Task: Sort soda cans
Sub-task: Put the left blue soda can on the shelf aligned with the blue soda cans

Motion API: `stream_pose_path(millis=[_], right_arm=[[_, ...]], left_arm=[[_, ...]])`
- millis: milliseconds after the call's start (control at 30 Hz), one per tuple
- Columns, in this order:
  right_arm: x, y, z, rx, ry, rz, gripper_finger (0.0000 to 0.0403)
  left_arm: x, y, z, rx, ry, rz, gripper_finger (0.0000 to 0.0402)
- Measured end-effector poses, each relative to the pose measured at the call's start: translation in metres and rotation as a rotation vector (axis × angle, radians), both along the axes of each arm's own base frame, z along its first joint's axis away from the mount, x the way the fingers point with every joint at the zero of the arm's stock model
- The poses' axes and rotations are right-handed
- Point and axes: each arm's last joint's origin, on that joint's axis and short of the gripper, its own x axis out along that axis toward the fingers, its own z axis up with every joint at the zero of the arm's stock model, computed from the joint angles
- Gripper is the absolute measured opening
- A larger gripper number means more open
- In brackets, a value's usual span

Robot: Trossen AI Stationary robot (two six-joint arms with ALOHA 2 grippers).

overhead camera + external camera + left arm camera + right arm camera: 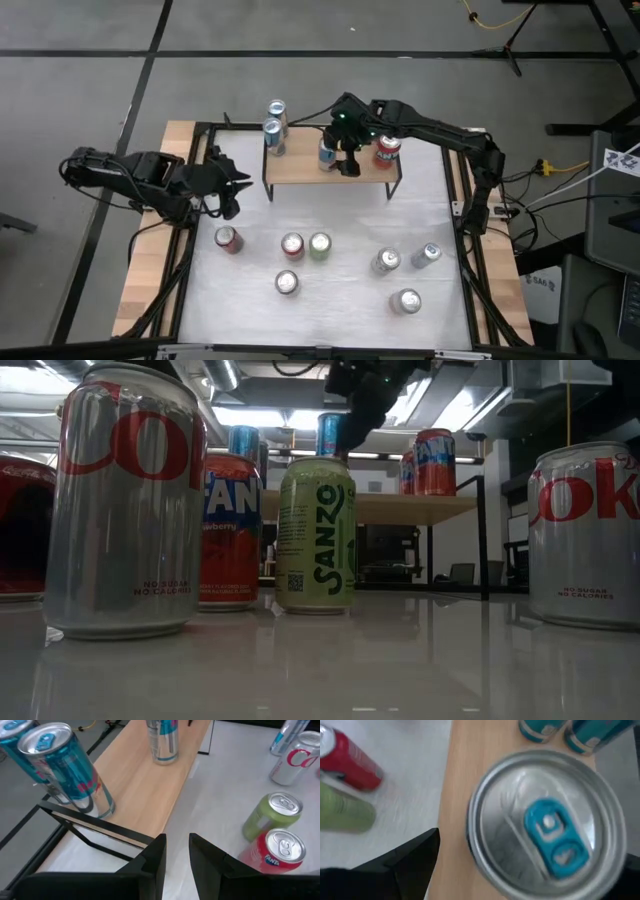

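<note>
A wooden shelf point(300, 170) stands at the table's far middle. Two light blue cans point(274, 120) stand at its left end and a red can point(387, 150) near its right end. My right gripper point(343, 152) is open above a third light blue can point(545, 825) that stands upright on the shelf, one finger point(405, 862) beside its silver top with a gap showing. Red point(228, 238), green point(320, 245) and silver point(405, 300) cans stand on the table. My left gripper point(176, 850) waits at the table's left side, fingers almost together, empty.
Several more cans stand on the white table top: a red one point(291, 245), silver ones point(287, 283) point(387, 261) and one point(428, 253) toward the right edge. The shelf's black frame legs point(268, 190) stand behind the can cluster.
</note>
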Motion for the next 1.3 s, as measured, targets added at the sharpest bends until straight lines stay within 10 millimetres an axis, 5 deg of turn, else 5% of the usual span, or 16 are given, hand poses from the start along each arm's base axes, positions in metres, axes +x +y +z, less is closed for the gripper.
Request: stream_pose_path(millis=[367,833,1300], right_arm=[[0.005,-0.001,-0.002,0.059,-0.028,-0.058,0.0363],[0.018,0.018,0.0,0.1,-0.078,-0.123,0.021],[0.036,0.032,0.015,0.167,-0.281,-0.271,0.0245]], left_arm=[[0.001,0.0,0.0,-0.002,-0.007,0.0,0.0076],[0.001,0.0,0.0,-0.002,-0.007,0.001,0.0076],[0.002,0.0,0.002,-0.004,-0.024,0.0,0.0076]])
